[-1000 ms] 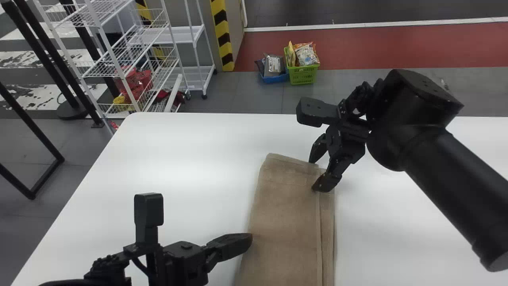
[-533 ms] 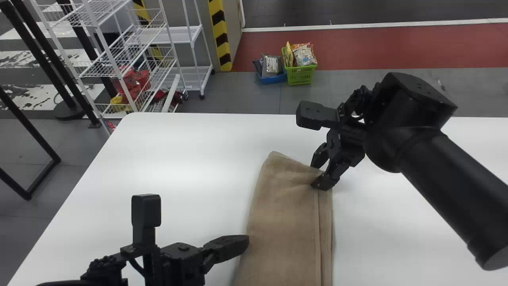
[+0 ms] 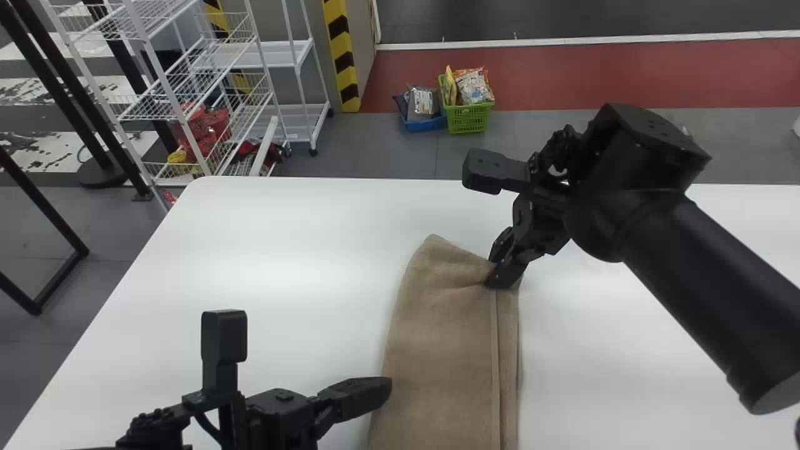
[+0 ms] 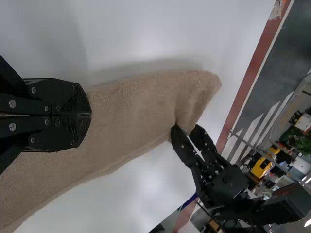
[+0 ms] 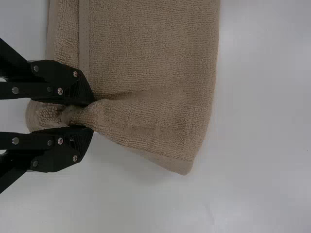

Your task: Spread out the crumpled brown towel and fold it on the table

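Gathering a pinch of the brown towel point(image 3: 437, 350) at its far end, the R gripper point(image 5: 92, 115) is clamped on bunched cloth, w/ layers puckering out from between its fingers. The towel lies on the white table point(image 3: 275, 250) as a long narrow strip running away from the robot, a hem band point(image 3: 495, 375) along its R side. So spreading looks done, & at least one lengthwise fold prob. is too (can't count layers from here).

L gripper point(image 4: 91, 114) is closed w/ no cloth between its tips, over the strip nearer the robot, by its L edge in the head view; can't tell if it's touching.

Step in hand, as I judge it: taking hold of the far end for the next fold, i.e. shortening the strip. Overall maybe past halfway, w/ the crosswise folding to go.

Next move calls for a low lift of that end, then back toward the robot & down on the rest, edges lined up. L gripper could press the strip abt. midway as a hinge, or clear off before the flap lands. Main risk: the hold is at the R side only, so the other far corner may lag, twist or fold skewed; a layer could slip out too.
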